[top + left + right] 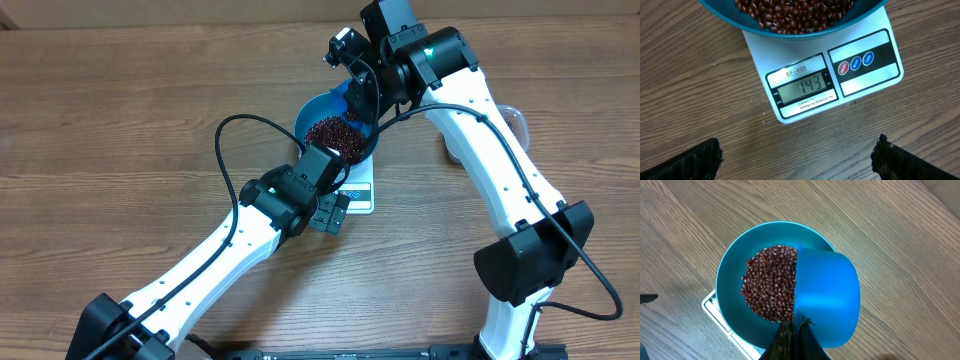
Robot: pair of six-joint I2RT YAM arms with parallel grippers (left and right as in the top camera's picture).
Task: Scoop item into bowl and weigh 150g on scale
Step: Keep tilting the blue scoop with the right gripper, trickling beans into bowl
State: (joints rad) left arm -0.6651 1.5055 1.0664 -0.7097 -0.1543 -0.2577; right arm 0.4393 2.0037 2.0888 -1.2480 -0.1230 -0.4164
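Starting closest to the robot: the left end effector hovers over bare tabletop just on the near side of the scale. Its fingers are spread wide apart with nothing in them, so basically it's just pointing its camera at the display, which reads 143. Close, but short of target imo.

On top of the scale sits the bowl, wide enough to overhang it, with the beans heaped inside.

Over the far side of the scale, above the bowl's rim, is the scoop. It's tipped with its outside facing the wrist camera and its mouth toward the bean pile. Can't tell if anything's left in it. The right end effector has its fingers pinched together on the scoop, and the handle is hidden under them.

What the next bit hinges on: the scoop is in the right arm, directly over the bowl. So any top-up is the right arm's job, and it'd have to be a small one. Beyond the scale to the right, half behind that arm, is what looks like a clear tub, nearer the right arm than the left.
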